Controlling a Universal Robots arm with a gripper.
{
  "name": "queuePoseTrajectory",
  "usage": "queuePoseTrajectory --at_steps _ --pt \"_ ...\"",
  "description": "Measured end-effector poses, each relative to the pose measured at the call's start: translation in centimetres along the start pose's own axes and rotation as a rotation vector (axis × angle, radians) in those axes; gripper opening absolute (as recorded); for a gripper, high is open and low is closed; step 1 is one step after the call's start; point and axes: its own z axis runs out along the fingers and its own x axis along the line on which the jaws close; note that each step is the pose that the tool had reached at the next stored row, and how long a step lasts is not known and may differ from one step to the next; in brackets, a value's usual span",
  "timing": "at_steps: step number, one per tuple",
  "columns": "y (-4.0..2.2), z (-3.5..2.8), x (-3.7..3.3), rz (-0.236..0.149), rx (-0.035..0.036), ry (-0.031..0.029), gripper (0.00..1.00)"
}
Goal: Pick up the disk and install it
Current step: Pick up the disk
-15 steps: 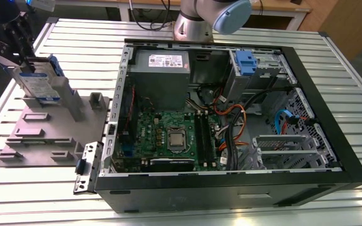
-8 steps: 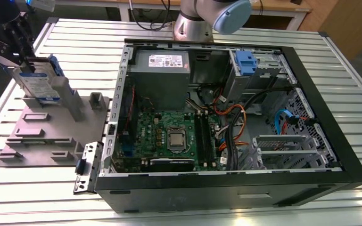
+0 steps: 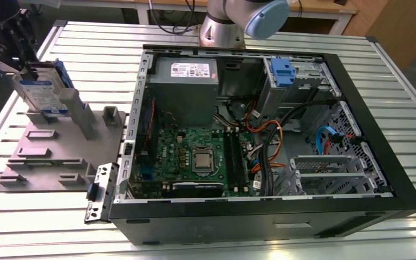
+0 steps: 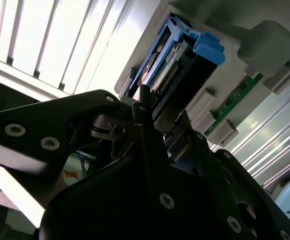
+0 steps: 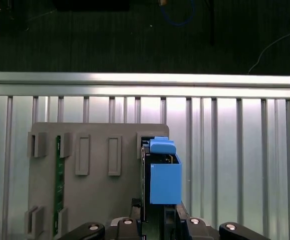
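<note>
I read 0 of 2 steps done: the disk (image 3: pixel 43 95) stands upright in the grey fixture (image 3: pixel 56 146), the gripper (image 5: pixel 158 220) is at it, and I cannot tell whether the jaws are clamped.

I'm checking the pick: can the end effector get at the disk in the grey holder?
Probably yes: the end effector is right at the disk, which stands upright at the edge of the grey holder, with nothing between them.

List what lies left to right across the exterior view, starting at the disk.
disk → grey power-supply box → blue carrier in the case's upper bay → silver drive cage
</note>
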Motion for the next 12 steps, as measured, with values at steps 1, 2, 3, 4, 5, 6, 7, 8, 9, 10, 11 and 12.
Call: queuePoseTrajectory --at_steps 1,2,3,4,5,6,7,8,9,10,11,12 --pt "0.00 -0.05 0.00 0.000 0.0001 -0.0001 0.35" --pt "0.00 -0.05 0.00 0.000 0.0003 -0.0001 0.35" --pt "0.00 -0.05 0.00 0.000 0.0004 -0.0002 0.35" --pt "0.00 -0.07 0.00 0.000 0.0001 -0.0001 0.35" --pt "0.00 -0.09 0.00 0.000 0.0000 0.0000 0.35" --pt "0.01 -0.20 0.00 0.000 0.0000 0.0000 0.35" --pt "0.01 -0.32 -0.01 0.000 0.0000 0.0000 0.35" --pt "0.01 -0.33 -0.01 0.000 0.0000 0.0000 0.35" --pt "0.01 -0.33 -0.01 0.000 0.0000 0.0000 0.35" --pt "0.01 -0.34 -0.01 0.000 0.0000 0.0000 0.35" --pt "0.01 -0.35 -0.01 0.000 0.0000 0.0000 0.35" --pt "0.01 -0.36 -0.01 0.000 0.0000 0.0000 0.35"
